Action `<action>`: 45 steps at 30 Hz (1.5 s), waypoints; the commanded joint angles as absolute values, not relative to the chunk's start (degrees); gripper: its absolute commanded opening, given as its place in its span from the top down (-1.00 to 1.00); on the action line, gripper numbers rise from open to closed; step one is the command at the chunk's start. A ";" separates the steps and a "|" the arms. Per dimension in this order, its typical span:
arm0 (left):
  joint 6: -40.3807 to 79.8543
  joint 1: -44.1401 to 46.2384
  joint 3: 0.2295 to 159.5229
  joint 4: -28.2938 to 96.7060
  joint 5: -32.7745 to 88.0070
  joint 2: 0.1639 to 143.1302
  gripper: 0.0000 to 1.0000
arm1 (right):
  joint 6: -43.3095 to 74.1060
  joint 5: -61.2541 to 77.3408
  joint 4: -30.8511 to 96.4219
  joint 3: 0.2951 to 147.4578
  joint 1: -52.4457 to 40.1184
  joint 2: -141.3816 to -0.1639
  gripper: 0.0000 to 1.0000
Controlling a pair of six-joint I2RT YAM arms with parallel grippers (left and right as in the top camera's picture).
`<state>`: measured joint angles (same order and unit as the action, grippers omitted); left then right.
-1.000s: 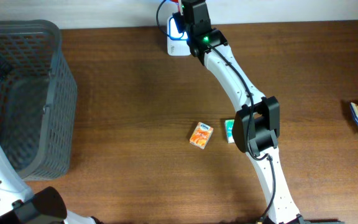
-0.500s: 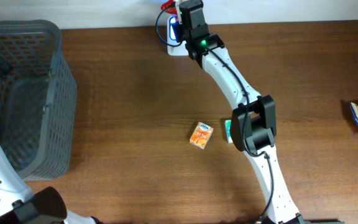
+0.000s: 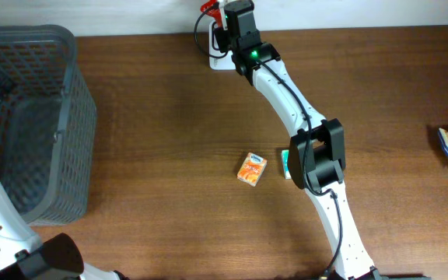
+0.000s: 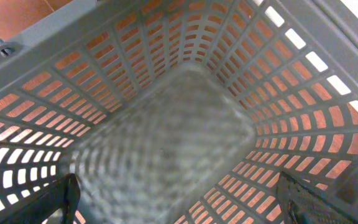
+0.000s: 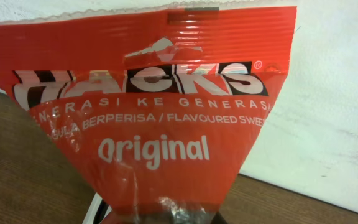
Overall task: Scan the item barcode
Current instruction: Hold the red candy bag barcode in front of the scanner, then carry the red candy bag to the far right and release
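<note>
One Hacks packet (image 5: 154, 124) juts lengthwise from the clamped right gripper (image 3: 220, 17), seam outermost; left gripper (image 4: 185, 202) spread.

Overhead: straight down, whole brown wooden tabletop (image 3: 169, 117). Left wrist: close, looking down into grey plastic lattice basket (image 4: 166, 143), also at overhead's left. Right wrist: close on red crinkled sweet packet (image 5: 154, 124), at overhead's top edge.
</note>
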<state>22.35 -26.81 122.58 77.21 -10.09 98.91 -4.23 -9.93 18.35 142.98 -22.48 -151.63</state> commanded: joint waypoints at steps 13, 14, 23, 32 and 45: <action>22.90 -27.18 122.83 77.28 -10.28 99.04 -0.98 | -4.05 -9.67 16.08 143.59 -22.41 -146.12 0.92; 22.90 -27.18 122.83 77.28 -10.28 99.04 -0.98 | -4.05 -9.67 16.01 143.59 -22.41 -145.95 0.92; 22.90 -27.18 122.83 77.28 -10.28 99.04 -0.98 | -4.05 -9.85 20.47 143.68 -22.39 -148.59 0.92; 22.90 -27.18 122.83 77.28 -10.28 99.04 -0.98 | 9.34 -22.59 34.46 143.85 -10.24 -135.83 0.92; 22.90 -27.18 122.83 77.28 -10.28 99.04 -0.98 | 22.63 -11.40 71.24 139.70 33.15 -139.28 0.92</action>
<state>22.35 -26.81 122.58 77.25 -10.09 98.91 21.47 -18.06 71.64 142.15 29.58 -137.97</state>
